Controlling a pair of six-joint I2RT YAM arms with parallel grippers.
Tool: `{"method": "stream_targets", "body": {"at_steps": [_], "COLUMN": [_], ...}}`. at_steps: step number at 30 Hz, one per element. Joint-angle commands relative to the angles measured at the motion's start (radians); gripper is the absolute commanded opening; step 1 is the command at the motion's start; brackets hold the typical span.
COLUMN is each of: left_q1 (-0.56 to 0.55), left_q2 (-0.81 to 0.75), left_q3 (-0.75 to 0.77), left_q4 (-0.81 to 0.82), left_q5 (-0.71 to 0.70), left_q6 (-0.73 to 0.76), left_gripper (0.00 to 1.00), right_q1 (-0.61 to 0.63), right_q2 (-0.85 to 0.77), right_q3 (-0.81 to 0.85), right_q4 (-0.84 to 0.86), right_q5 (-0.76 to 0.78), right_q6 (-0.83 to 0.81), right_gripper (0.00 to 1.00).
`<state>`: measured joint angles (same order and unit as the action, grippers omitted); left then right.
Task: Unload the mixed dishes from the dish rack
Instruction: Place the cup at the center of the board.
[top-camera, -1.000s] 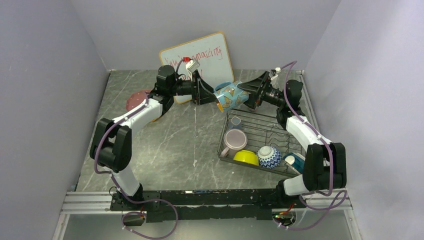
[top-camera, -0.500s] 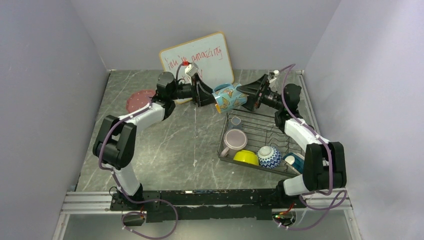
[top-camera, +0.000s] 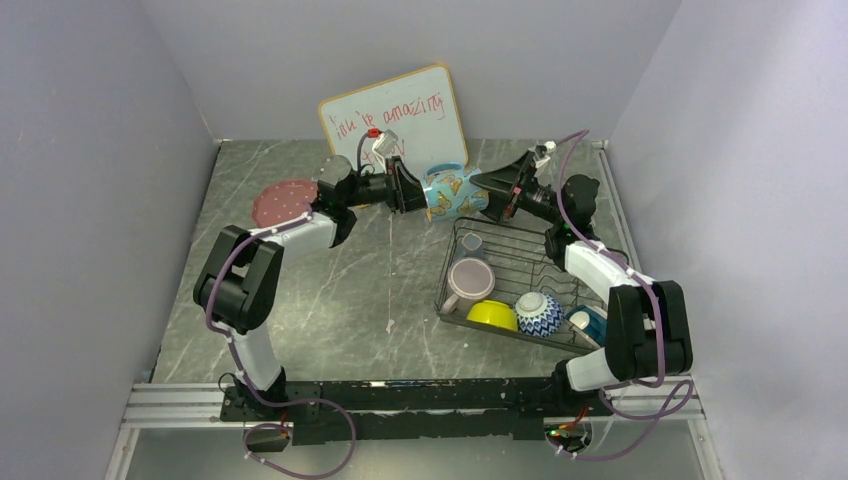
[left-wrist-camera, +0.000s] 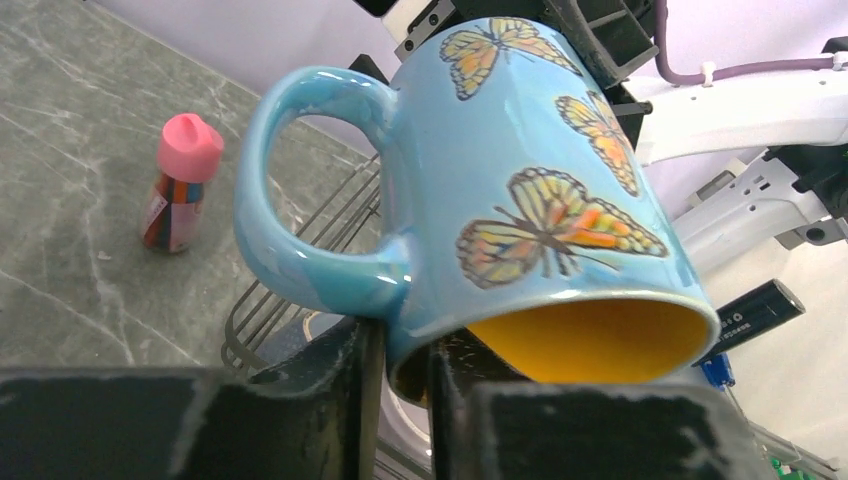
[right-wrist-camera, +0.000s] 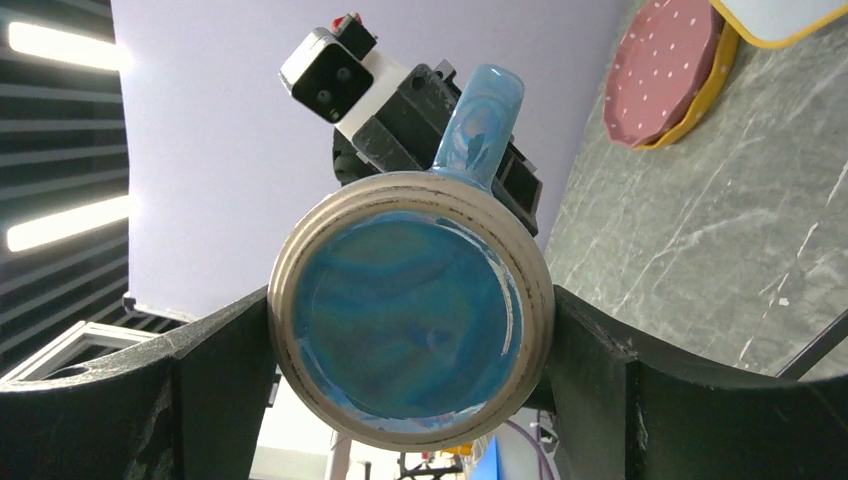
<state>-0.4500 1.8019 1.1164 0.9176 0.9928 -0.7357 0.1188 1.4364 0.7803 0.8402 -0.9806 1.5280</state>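
The left gripper (left-wrist-camera: 398, 372) pinches the mug (left-wrist-camera: 520, 170) by its rim, one finger inside the mouth and one outside. The pinch seems to be still closing, though the contact is partly hidden. The mug juts ahead of those fingers. For a clean handover this pinch should be firm before the far side lets go, since a rim hold lets the mug swing. The right gripper (right-wrist-camera: 410, 320) clasps the mug's base across its width, jaws spread wide, with the rack (top-camera: 520, 262) below it
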Motion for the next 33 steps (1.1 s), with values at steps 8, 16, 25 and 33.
{"method": "stream_targets", "body": {"at_steps": [8,16,25,33], "left_q1": [-0.027,0.017,0.065,0.087], "left_q2": [-0.073,-0.131,-0.166,-0.188], "left_q3": [-0.008,-0.023,-0.048,-0.07], "left_q4": [0.147,0.09,0.067,0.069], "left_q5": [0.052,0.039,0.019,0.012], "left_q6": [-0.058,-0.063,-0.057,-0.048], "left_gripper": [0.02,0.03,0.03,0.03], "right_q1": [0.015,-0.007,-0.04,-0.057], "right_q2": [-0.022,-0.042,-0.062,-0.07], "right_q3": [0.012,0.027,0.033,0.037], "right_q4": [0.003,-0.061,-0.081,-0.103], "right_q5": [0.029,0.028,0.02,0.016], "right_q6": [-0.05,-0.089,-0.092,-0.1], "right_gripper": [0.24,0.76,0.95,0.99]}}
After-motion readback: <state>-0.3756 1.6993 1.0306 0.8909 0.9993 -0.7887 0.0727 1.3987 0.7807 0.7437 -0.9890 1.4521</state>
